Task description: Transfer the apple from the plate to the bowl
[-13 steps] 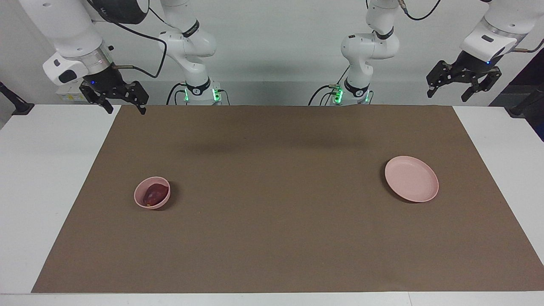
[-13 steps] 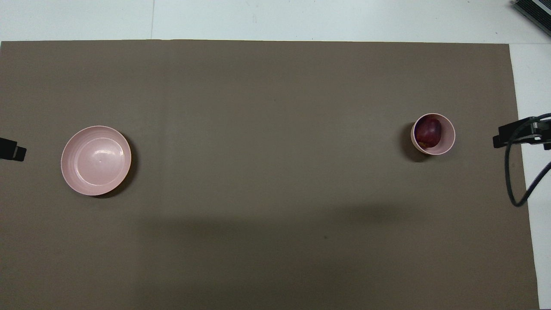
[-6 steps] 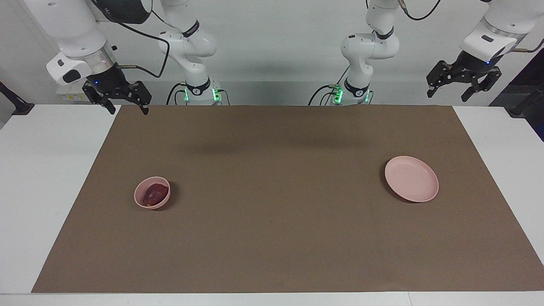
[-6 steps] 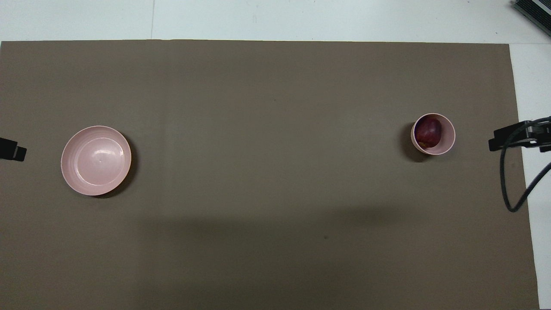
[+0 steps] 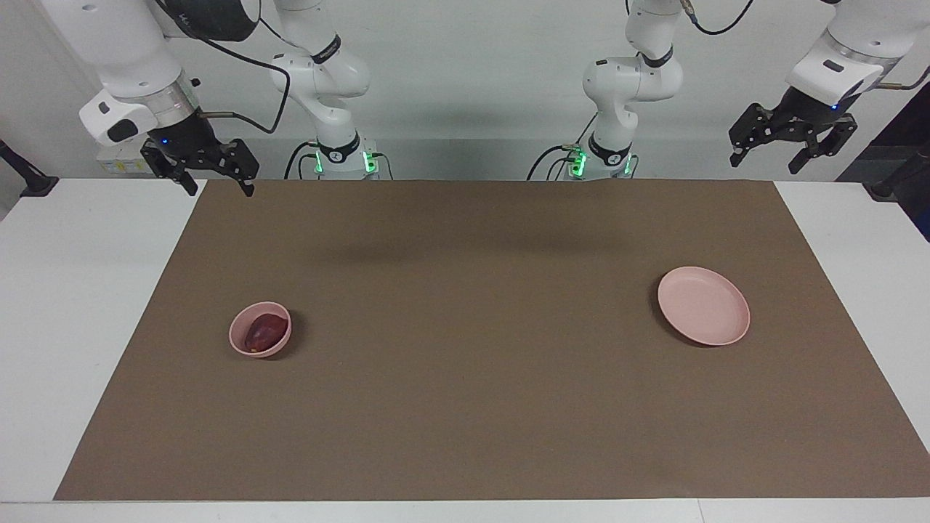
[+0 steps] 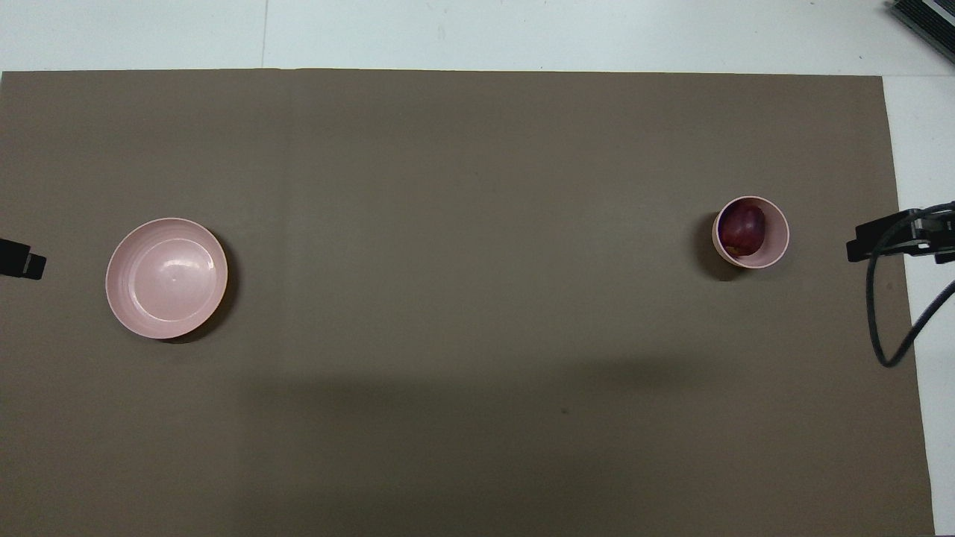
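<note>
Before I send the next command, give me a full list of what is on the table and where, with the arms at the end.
apple: one, dark red, lying in the bowl.
bowl: one, pale pink, on the mat toward the right arm's end of the table.
plate: one, pale pink, nothing on it, on the mat toward the left arm's end, a little nearer to the robots than the bowl.
mat: one, brown, covering most of the table.
table: one, white, bare at both ends.
right gripper: one, black, open, raised over the mat's edge at its own end, holding nothing.
left gripper: one, black, open, raised at the table's edge at its own end, holding nothing.
</note>
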Action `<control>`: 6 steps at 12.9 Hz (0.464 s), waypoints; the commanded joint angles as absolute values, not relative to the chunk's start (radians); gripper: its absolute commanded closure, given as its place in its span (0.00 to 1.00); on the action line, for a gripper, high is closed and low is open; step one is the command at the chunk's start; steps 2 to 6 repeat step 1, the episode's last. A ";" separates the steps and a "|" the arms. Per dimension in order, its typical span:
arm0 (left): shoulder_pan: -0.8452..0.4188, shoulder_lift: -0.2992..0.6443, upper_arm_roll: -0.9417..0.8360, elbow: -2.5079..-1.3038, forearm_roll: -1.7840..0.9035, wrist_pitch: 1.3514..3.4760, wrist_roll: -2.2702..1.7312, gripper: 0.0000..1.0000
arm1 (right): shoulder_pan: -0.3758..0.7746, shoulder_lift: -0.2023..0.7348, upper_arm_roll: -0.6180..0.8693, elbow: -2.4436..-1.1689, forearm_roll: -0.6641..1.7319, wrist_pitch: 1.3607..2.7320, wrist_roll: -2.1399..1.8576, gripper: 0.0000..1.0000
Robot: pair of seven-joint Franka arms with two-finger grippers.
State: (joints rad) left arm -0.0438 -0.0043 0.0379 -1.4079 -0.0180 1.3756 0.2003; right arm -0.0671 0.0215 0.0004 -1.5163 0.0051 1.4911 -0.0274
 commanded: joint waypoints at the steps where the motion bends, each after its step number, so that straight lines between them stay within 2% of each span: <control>1: -0.041 -0.005 0.038 -1.393 -0.025 1.355 0.193 0.00 | -0.069 -0.006 0.006 -1.552 -0.012 1.511 -0.012 0.00; 6: -0.041 -0.005 0.038 -1.393 -0.025 1.355 0.193 0.00 | -0.069 -0.006 0.006 -1.552 -0.012 1.511 -0.012 0.00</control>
